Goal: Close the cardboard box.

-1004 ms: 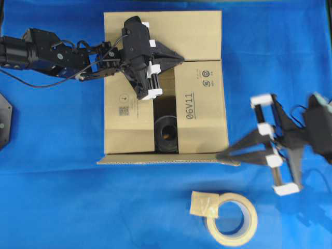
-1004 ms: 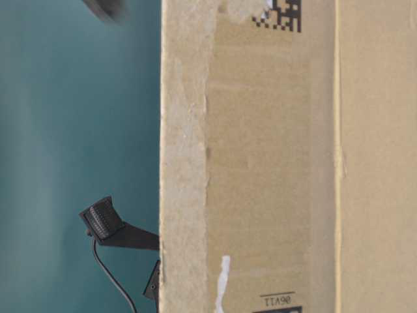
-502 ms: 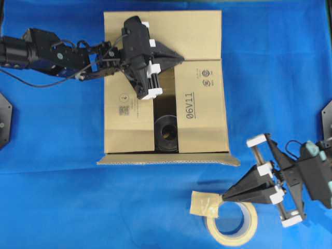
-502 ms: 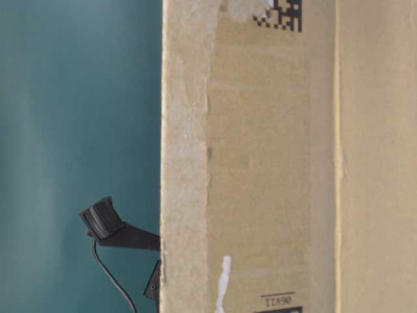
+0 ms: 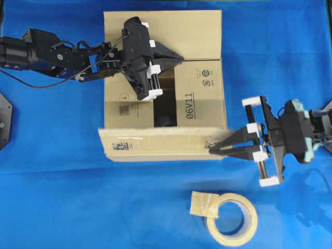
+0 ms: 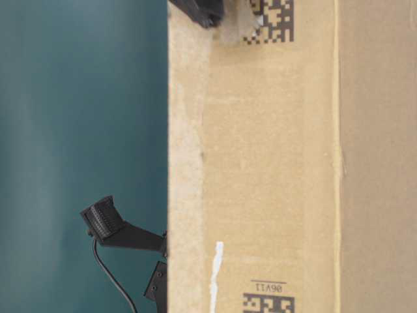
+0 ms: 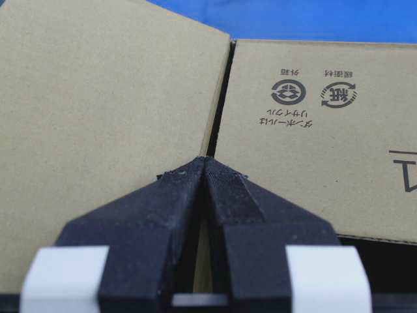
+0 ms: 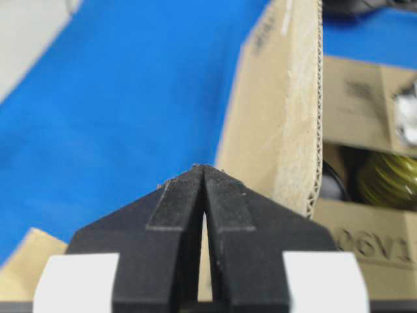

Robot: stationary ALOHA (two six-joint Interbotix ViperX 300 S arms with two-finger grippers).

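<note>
Brown corrugated cardboard box [image 5: 166,83]: near flap tilted inward, right gripper [image 5: 211,150] jaws together against it; left gripper [image 5: 179,58] jaws together on far flaps.

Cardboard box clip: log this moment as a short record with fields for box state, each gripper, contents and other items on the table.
box: cardboard box, not yet closed, centre gap open
near flap: near flap tilted partway over the opening
left gripper: left gripper shut, tip at the seam of the far and right flaps
right gripper: right gripper shut, tip against the near flap's outer face
contents: dark and yellowish items, unclear
other: tape roll on blue cloth
</note>
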